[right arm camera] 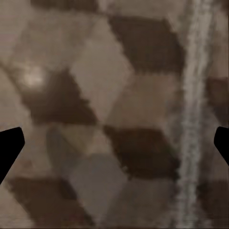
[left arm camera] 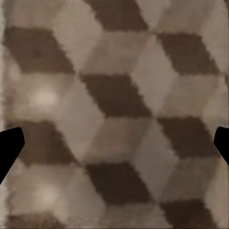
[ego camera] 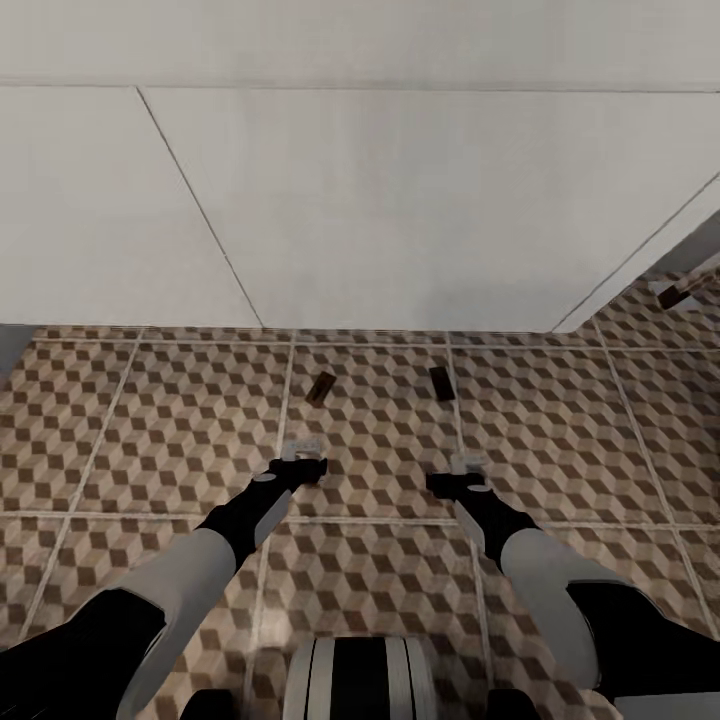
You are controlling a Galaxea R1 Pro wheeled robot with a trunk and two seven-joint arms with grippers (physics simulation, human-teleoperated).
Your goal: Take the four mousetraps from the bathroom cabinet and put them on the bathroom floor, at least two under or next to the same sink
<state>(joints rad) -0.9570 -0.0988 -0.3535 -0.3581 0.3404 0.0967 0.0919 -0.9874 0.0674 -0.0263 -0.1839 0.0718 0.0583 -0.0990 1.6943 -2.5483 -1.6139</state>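
Two small flat brown wooden mousetraps lie on the cube-patterned brown, beige and white tiled bathroom floor (ego camera: 150,420), just in front of a large white box-shaped unit (ego camera: 380,210) whose flat face rises at the far side of the head view. One mousetrap (ego camera: 320,388) rests tilted, ahead of the left arm; the second mousetrap (ego camera: 441,383) lies nearly straight, ahead of the right arm, the pair well apart and neither touching the white unit. A third small brown object (ego camera: 673,296), possibly another trap, sits at the far right beside the unit's corner, too blurred to be sure of. Both black-and-white arms reach forward and down over the tiles. The left gripper (ego camera: 301,452) hangs short of the tilted trap with nothing between its fingers; in the left wrist view its dark fingertips (left arm camera: 10,145) stand at opposite edges, jaws wide apart over bare tile. The right gripper (ego camera: 467,465) matches it, fingertips (right arm camera: 10,145) spread wide in the right wrist view above tile crossed by a pale grout line (right arm camera: 191,119).
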